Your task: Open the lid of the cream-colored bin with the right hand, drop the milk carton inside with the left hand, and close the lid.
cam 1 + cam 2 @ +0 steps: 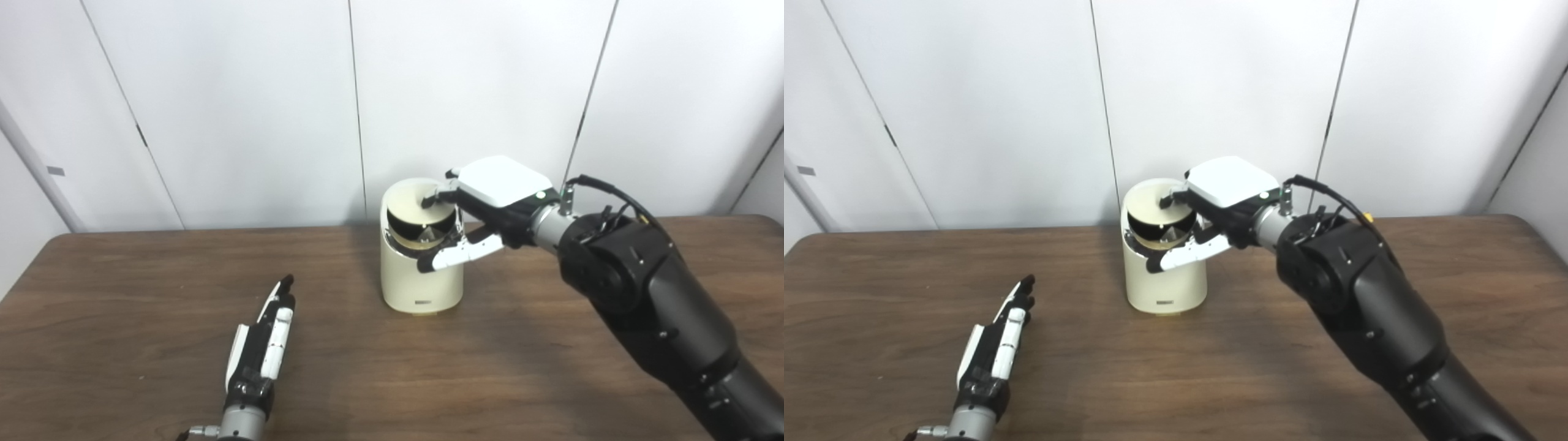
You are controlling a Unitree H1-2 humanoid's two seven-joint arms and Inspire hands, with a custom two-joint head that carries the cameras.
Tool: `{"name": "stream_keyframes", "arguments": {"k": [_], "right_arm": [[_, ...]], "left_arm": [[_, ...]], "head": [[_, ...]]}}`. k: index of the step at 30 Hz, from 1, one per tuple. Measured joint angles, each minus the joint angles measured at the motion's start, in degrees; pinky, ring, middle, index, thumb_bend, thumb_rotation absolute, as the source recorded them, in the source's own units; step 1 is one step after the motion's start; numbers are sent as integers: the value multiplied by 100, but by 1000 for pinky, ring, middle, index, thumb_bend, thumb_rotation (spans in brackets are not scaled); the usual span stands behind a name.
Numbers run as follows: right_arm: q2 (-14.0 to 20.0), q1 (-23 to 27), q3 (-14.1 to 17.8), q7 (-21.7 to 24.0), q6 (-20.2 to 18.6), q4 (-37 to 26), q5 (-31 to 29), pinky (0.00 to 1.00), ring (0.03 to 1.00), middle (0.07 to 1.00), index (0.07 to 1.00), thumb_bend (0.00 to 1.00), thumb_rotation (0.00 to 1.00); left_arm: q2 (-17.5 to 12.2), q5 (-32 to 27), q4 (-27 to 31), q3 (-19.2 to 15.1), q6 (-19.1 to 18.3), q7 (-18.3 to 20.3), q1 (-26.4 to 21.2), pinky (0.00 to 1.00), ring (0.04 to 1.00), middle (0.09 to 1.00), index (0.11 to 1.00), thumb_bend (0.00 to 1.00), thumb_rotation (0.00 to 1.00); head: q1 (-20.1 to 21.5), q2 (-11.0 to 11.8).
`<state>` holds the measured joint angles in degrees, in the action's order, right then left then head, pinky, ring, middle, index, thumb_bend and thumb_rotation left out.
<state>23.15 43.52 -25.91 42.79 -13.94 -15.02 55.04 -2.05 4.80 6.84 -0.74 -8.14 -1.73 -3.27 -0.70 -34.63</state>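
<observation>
My right hand (484, 208) touches the tilted lid (422, 205) atop the cream bin (421, 275), mid-table; a slip would snap it shut. Left hand (260, 349) lies open, empty (carton unseen).

Cream bin (421, 278) upright mid-table, round lid (416, 202) tipped up at the back, dark mouth showing, something pale and angular just visible inside, carton unclear.

Right hand (484, 211) crowds bin (421, 278) mouth; table (122, 294) left side open
</observation>
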Motion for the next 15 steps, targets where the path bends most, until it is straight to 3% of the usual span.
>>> {"name": "stream_keyframes", "arguments": {"k": [5,15], "right_arm": [[-177,-119,-46,2,92,105,47,933,976,855,822,642,957],[-187,-132,-55,33,276,131,197,929,977,880,822,651,1000]], "left_arm": [[60,-5,1,-7,-15,-24,0,1000,994,994,1000,568,976],[61,0,34,-7,-76,-27,-2,1000,992,993,1000,579,989]], "head": [[-9,-26],[-18,-53]]}}
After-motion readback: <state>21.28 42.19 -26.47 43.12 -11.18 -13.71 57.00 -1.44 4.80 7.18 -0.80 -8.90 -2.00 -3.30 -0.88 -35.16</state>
